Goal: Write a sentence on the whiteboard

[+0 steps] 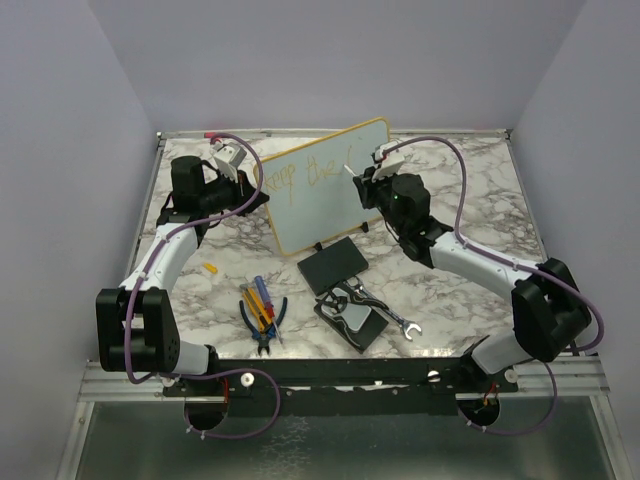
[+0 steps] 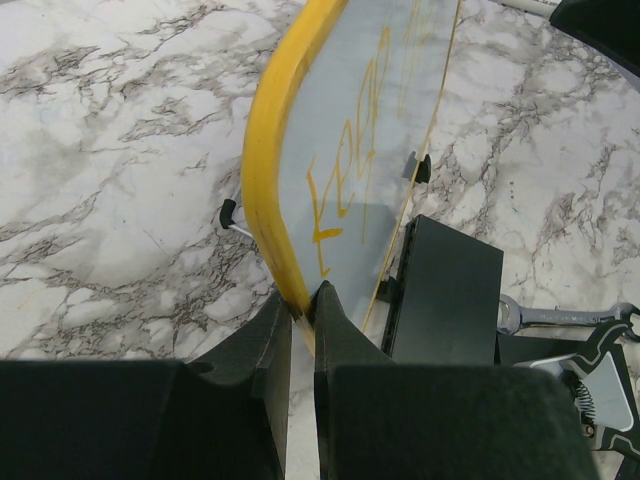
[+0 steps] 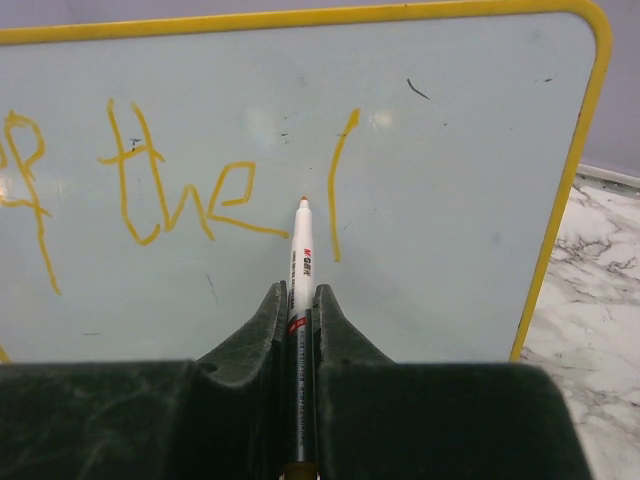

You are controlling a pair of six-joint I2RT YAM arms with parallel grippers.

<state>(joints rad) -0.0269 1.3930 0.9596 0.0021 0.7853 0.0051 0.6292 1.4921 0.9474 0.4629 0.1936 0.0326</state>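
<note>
The whiteboard (image 1: pixel 318 190) stands tilted at the back middle, glossy white with a yellow frame. It carries the sentence (image 1: pixel 305 168) in orange, reading "keep the" plus one upright stroke; in the right wrist view (image 3: pixel 180 195) "the" and the stroke show. My left gripper (image 2: pixel 302 300) is shut on the whiteboard's yellow left edge (image 2: pixel 270 160). My right gripper (image 3: pixel 299 295) is shut on a white marker (image 3: pixel 300 260), its orange tip at or just off the board between "the" and the stroke. In the top view my right gripper (image 1: pixel 366 178) is at the board's right part.
A flat black pad (image 1: pixel 332 264) lies in front of the board. Pliers and screwdrivers (image 1: pixel 262 312) lie at front left. A wrench (image 1: pixel 385 312) and a black tray (image 1: pixel 352 318) lie at front middle. A small orange piece (image 1: pixel 210 267) lies by the left arm.
</note>
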